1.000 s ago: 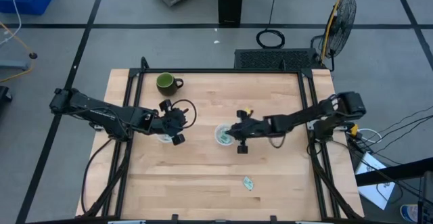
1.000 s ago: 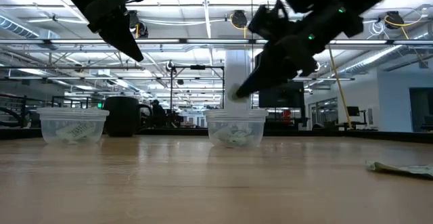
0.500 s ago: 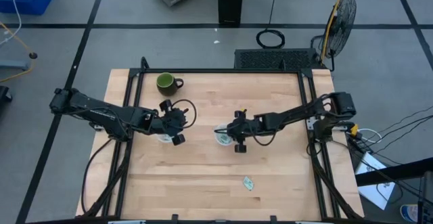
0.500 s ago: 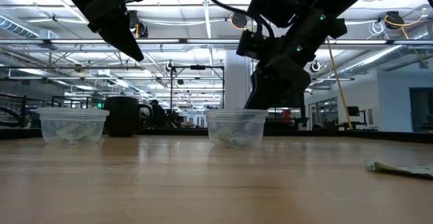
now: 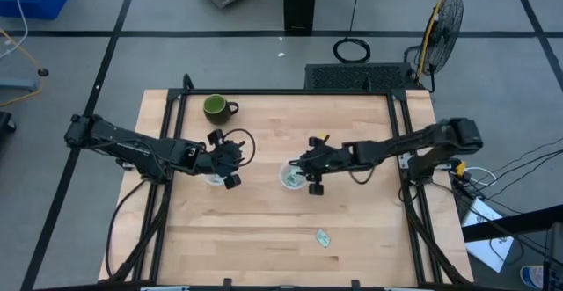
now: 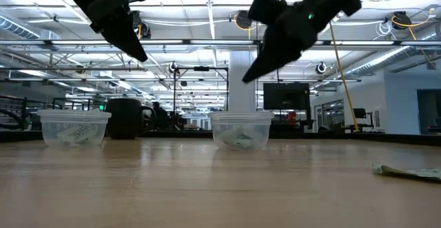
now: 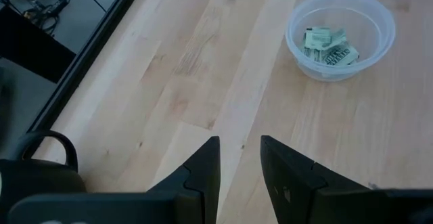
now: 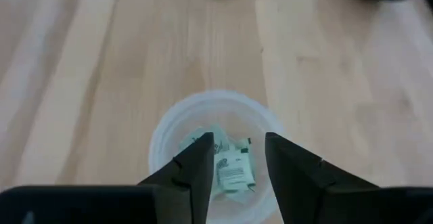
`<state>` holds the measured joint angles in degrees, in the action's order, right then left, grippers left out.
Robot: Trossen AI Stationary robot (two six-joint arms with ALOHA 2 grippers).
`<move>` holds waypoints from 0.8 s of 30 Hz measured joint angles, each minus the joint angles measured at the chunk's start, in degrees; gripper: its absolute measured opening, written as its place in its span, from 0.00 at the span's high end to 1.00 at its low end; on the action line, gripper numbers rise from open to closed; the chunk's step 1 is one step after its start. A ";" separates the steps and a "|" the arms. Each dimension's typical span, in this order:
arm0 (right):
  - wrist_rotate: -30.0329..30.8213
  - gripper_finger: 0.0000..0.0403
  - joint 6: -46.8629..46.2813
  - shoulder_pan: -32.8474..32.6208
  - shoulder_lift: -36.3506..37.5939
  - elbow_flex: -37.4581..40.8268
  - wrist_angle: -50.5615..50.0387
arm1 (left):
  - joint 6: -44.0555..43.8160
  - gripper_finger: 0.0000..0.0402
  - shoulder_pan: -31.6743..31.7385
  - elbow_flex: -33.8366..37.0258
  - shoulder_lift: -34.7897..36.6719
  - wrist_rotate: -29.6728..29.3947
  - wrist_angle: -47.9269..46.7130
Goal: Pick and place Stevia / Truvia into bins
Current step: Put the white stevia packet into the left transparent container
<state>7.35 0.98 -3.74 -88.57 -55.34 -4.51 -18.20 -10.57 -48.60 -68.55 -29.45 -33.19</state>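
Note:
Two clear cups serve as bins: the left cup [image 6: 74, 128] and the middle cup [image 6: 240, 130] stand on the wooden table, both with pale green-white packets inside. My right gripper [image 8: 237, 149] hangs open just above the middle cup [image 8: 216, 156], with packets [image 8: 233, 170] showing between its fingers down in the cup. My left gripper [image 5: 227, 161] waits open above the left cup [image 5: 215, 180]. One loose packet [image 5: 323, 236] lies flat on the table near the front edge.
A dark green mug [image 5: 216, 107] stands at the far left of the table. The loose packet [image 6: 408, 172] lies at the front right, with bare wood around it. Black frame rails run along the table's edges.
My right gripper dipped down to the middle cup's rim, opened, then rose again and tilted. The pale packet seen at its fingertips a second ago is gone from them. My left arm has kept still.

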 joint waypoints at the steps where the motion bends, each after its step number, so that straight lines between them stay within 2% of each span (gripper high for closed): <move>1: -0.01 0.68 0.05 -0.17 1.64 -0.02 -1.43 | 0.00 0.72 0.00 0.00 0.00 0.00 -0.04; 4: -0.45 0.69 0.15 -1.69 7.03 -0.05 -9.49 | 0.00 0.72 0.00 0.00 0.00 0.00 -0.02; 7: -4.68 0.70 0.76 -4.50 11.93 -0.03 -17.62 | 0.04 0.72 0.00 0.00 0.00 0.00 -0.01; 11: -9.33 0.69 1.46 -10.97 14.11 0.35 -20.59 | 0.94 0.72 0.00 0.00 0.00 -0.01 0.32; 13: -11.92 0.68 1.80 -14.47 13.34 1.26 -19.06 | 1.27 0.72 0.00 0.00 0.00 -0.09 0.59; 18: -13.62 0.67 -0.04 -20.82 7.73 4.38 -12.23 | 1.49 0.72 0.07 0.00 0.00 -0.57 0.65; 24: -13.57 0.66 -3.51 -24.06 -1.49 7.42 0.04 | 1.57 0.72 0.07 0.00 0.00 -0.30 0.87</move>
<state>-6.22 -2.53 -27.79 -90.06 -47.92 -4.47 -16.62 -10.50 -48.60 -68.55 -29.75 -32.32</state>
